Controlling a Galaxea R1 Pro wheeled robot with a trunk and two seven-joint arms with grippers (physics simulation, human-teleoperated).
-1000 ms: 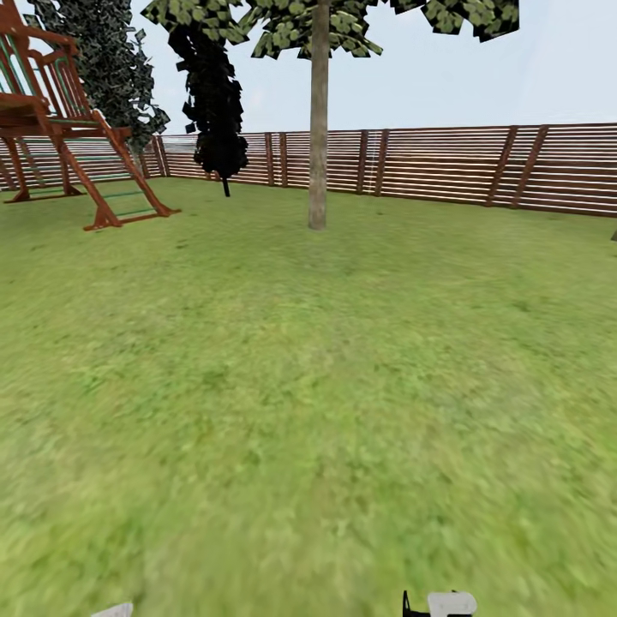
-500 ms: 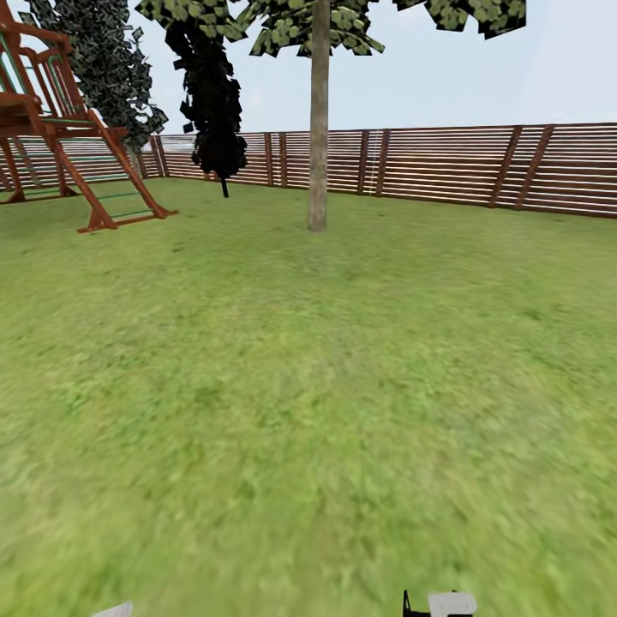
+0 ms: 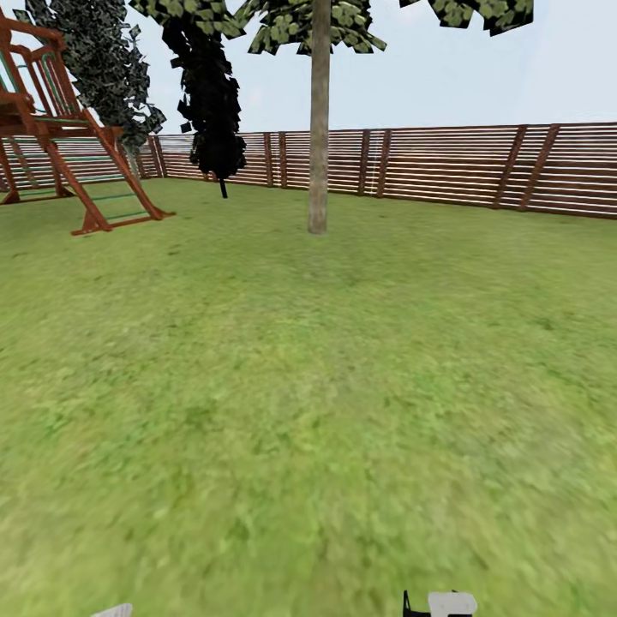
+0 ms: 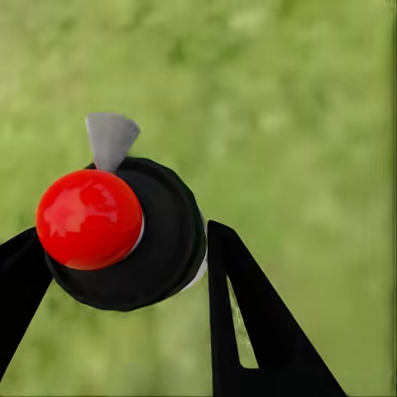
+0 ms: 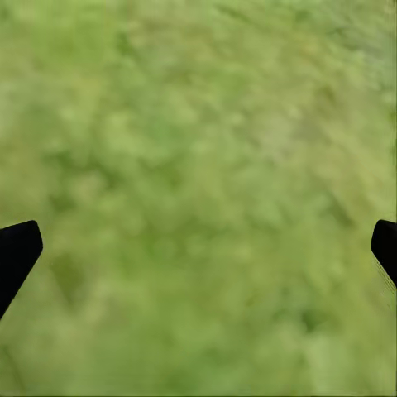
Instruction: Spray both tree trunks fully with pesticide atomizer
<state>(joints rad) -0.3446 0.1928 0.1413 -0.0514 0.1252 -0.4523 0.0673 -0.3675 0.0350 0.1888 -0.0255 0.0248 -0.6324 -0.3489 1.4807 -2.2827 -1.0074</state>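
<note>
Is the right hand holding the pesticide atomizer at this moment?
No: in the right wrist view the right hand is open over bare grass, while the pesticide atomizer sits between the left hand's fingers.

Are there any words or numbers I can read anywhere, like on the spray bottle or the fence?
None: no words, numbers or signs can be read in these pictures.
The pesticide atomizer in the left tool shows its red top and black body, no label text.
The fence, the play frame and the tree trunk carry no writing.
</note>
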